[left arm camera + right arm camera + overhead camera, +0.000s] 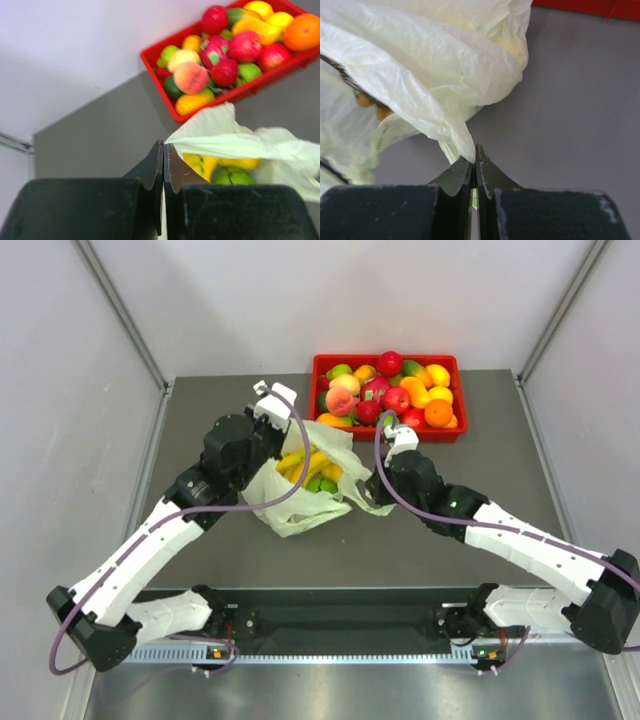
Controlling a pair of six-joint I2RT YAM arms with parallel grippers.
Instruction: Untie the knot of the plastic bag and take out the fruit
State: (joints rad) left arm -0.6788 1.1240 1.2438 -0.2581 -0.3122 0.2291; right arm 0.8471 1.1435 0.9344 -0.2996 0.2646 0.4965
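Observation:
The plastic bag (300,502) lies on the grey table in front of the red tray, its mouth pulled open between both arms. Yellow bananas (305,462) and a round green fruit (322,484) show inside. My left gripper (284,438) is shut on the bag's far-left rim; in the left wrist view its jaws (164,146) pinch the film (235,142) above the bananas (205,162) and green fruit (232,176). My right gripper (372,490) is shut on the bag's right edge (430,65), with tan shapes (367,102) behind the film. The knot is not in view.
The red tray (385,359), heaped with apples, a peach, oranges and other toy fruit, stands just behind the bag, also seen from the left wrist (290,67). White walls close in the table's left, right and back sides.

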